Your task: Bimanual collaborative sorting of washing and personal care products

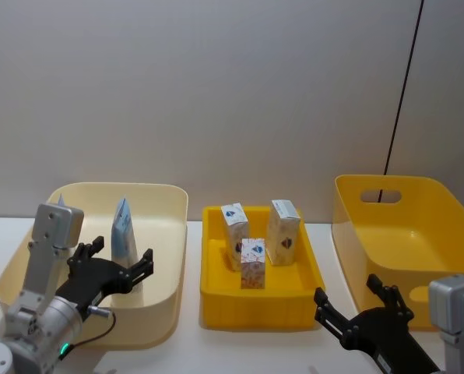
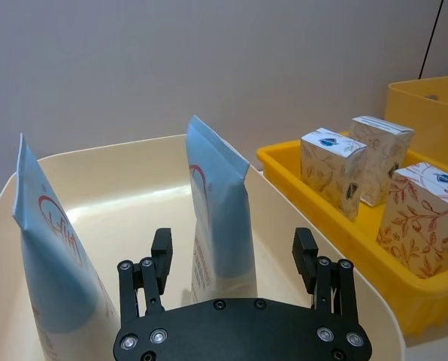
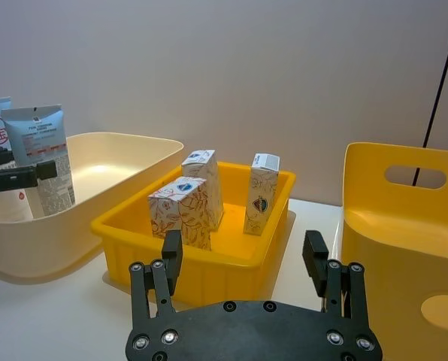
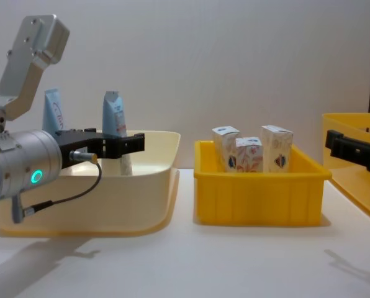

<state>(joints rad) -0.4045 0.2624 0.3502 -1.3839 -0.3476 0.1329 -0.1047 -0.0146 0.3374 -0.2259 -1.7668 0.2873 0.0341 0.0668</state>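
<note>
Inside the cream bin (image 1: pixel 170 234) at the head view's lower left, the nearer tube (image 1: pixel 123 226) stands upright on its narrow end. A lopsided closing could tip it against the second tube (image 2: pixel 51 248) or the bin wall, and its soft body might squash and slip. The left gripper (image 1: pixel 120 257) is spread wide, one finger either side of that tube, apparently touching nothing. At lower right, the right gripper (image 1: pixel 347 300) is likewise spread and empty, above the table (image 1: pixel 329 249) near the yellow tray (image 1: pixel 216 300) holding three cartons (image 1: pixel 282 230).
</note>
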